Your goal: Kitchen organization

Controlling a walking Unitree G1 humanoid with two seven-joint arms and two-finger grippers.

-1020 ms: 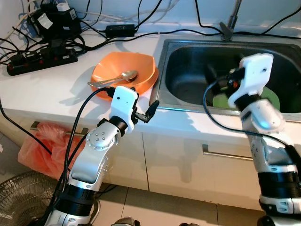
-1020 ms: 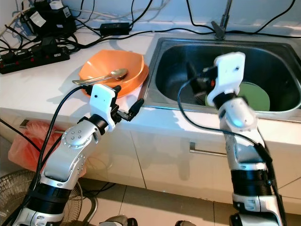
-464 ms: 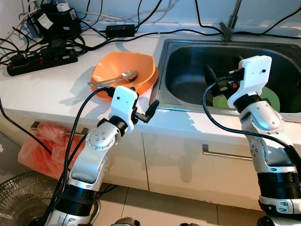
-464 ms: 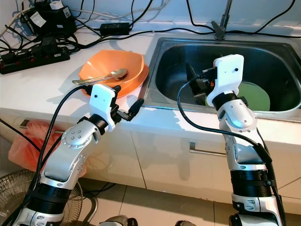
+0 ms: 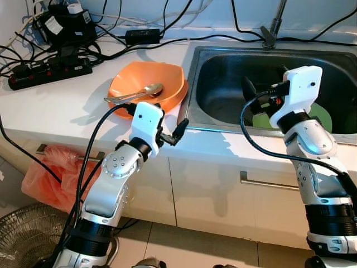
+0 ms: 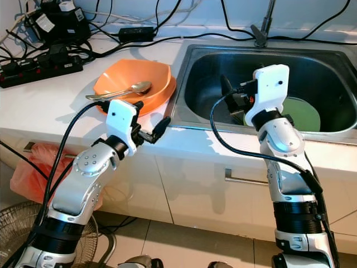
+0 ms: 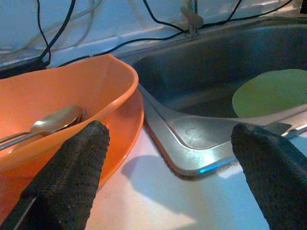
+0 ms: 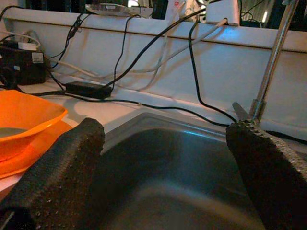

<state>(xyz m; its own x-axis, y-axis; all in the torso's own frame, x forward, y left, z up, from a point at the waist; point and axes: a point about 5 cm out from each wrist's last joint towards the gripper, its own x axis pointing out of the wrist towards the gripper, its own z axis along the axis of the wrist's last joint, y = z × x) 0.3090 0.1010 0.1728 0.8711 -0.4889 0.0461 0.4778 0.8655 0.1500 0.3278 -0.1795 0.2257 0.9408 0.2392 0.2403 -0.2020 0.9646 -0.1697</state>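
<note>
Left to right, your view runs from a black power strip [image 5: 49, 71] at 10 o'clock, its cables tangled and partly cut off, to the orange bowl [image 5: 148, 85] on the white counter [image 5: 56, 109], a metal spoon [image 5: 135, 92] lying in it. Your left gripper [image 5: 173, 133] hovers over the counter edge at the bowl's 5 o'clock, fingers spread wide, holding nothing. At 2 o'clock, your right gripper [image 6: 227, 97] hovers above the steel sink [image 5: 223, 84], fingers wide apart, empty. Behind its wrist lies a green plate [image 6: 304, 114], largely hidden by the arm. An orange bag [image 5: 47, 170] shows at 8 o'clock, half concealed
</note>
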